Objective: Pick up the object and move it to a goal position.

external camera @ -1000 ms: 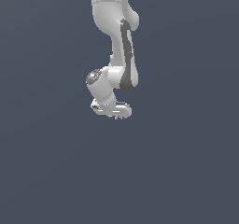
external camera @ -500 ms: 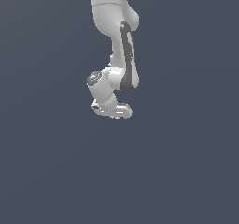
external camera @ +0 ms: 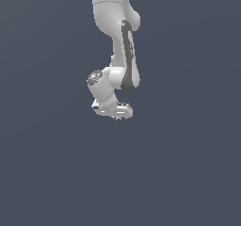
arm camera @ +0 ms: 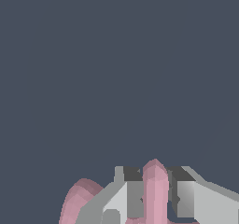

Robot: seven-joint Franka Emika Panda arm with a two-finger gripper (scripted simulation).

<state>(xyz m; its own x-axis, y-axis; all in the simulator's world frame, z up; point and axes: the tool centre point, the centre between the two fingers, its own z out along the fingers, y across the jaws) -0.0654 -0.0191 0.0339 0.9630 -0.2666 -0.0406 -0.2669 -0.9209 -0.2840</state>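
A: Where's the object?

B: Between the gripper fingers. In the wrist view one pink prong stands up in the gap and a second lobe bulges out beside the near finger. In the exterior view only tiny pink tips show under the gripper.

A: Claw state?

B: Narrowed around that prong. One finger looks to be touching it, but there's a dark sliver on the other side, so I can't tell if it's clenched tight.

A: Handling?

B: My guess is light, since it's far smaller than the gripper. It looks rigid and smooth, so probably slippery. The thin prongs could twist or pivot in a pinch.

A: Best hold?

B: Low on the middle prong, near where the prongs join, not the tip.

A: Goal?

B: No marker visible. Plain grey all round.
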